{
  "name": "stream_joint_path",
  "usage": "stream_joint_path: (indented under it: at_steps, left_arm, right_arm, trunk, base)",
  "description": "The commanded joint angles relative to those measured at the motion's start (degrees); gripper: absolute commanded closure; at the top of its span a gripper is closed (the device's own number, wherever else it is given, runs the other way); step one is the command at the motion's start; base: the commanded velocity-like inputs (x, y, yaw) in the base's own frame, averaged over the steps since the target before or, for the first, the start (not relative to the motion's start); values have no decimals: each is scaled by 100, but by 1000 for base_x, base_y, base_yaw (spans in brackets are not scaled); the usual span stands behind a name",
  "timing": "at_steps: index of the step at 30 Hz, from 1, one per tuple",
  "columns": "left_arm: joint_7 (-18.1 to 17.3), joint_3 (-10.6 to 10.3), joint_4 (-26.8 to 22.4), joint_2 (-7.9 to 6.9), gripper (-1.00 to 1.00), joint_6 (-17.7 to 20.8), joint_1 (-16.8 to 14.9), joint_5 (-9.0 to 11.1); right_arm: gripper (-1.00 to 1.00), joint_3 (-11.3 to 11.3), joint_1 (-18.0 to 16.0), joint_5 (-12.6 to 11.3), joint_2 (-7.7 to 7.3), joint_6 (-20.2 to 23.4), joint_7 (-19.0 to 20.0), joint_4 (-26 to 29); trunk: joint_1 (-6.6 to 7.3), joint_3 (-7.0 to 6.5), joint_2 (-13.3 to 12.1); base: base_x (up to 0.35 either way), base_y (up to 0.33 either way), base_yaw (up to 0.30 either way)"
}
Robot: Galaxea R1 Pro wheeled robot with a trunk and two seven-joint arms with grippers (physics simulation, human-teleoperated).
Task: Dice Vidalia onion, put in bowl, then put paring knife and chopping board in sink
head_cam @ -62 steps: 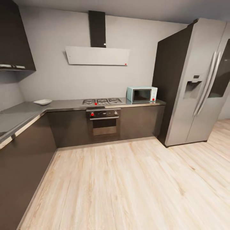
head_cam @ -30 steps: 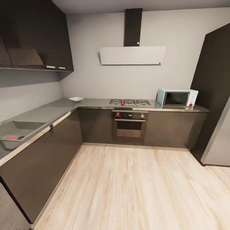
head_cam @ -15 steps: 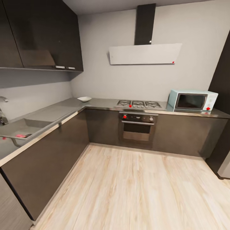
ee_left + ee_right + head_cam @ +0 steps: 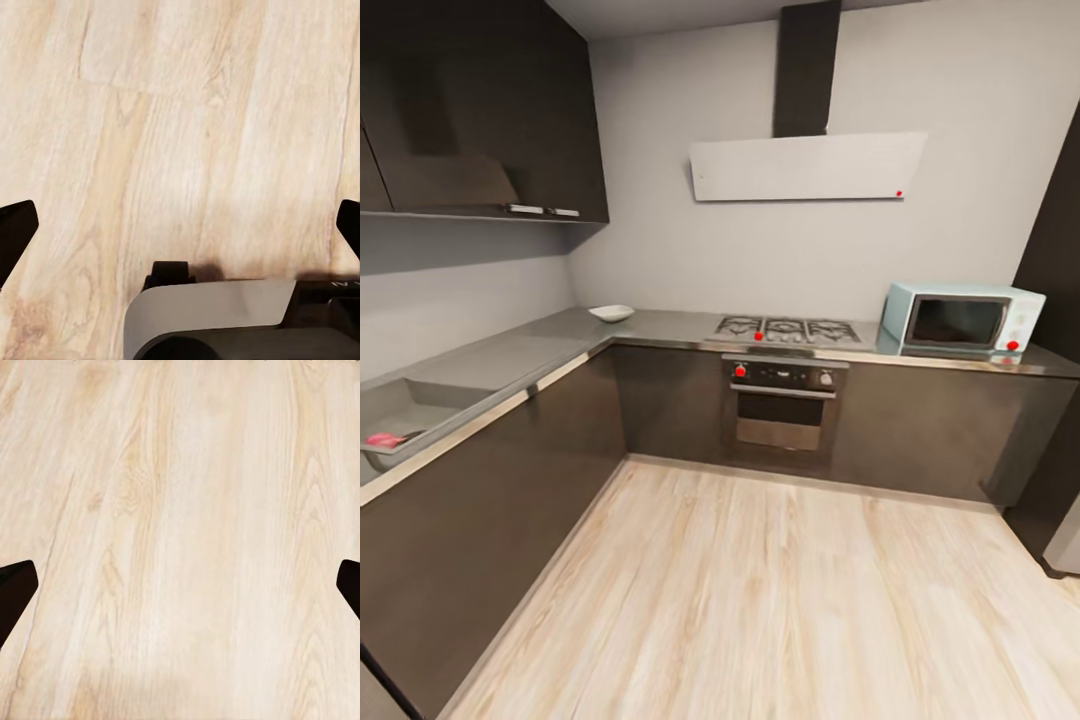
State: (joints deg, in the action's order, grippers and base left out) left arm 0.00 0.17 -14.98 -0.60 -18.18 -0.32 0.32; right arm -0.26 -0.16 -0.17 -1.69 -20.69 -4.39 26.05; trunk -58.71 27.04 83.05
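The Vidalia onion [image 4: 382, 439] lies in the sink [image 4: 420, 408], far left of the stove [image 4: 785, 329]; both pincers [image 4: 180, 225] [image 4: 180, 592] gape apart over the floor [image 4: 760, 600].

we see a gas hob [image 4: 786, 328] set in the back run, with an oven [image 4: 784, 404] below it carrying red knobs. to its right stands a pale blue microwave [image 4: 962, 319]. above the hob hangs a white extractor hood [image 4: 807, 166] under a dark flue. dark wall cabinets [image 4: 480, 110] sit at the left. light wooden floor [image 4: 760, 600] spreads below.
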Motion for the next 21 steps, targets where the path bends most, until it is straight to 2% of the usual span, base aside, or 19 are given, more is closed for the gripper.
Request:
stream_joint_path:
  at_steps: [1,8,21]
  left_arm:
    - [0,1,4,-1,-100,-19,-3,3]
    - [0,1,-4,-1,-100,-25,-3,3]
    - [0,1,-5,-3,-100,-27,-3,3]
  right_arm:
    - [-100,0,-2,-1,1,-14,-10,-1]
    - [-100,0,-2,-1,2,-14,-10,-4]
    - [-100,0,-2,-1,2,-14,-10,-4]
  trunk:
    - [-2,5,2]
    - [-2,5,2]
    - [-2,5,2]
  base:
    - [227,-19,0]
    - [243,-3,0]
    - [312,0,7]
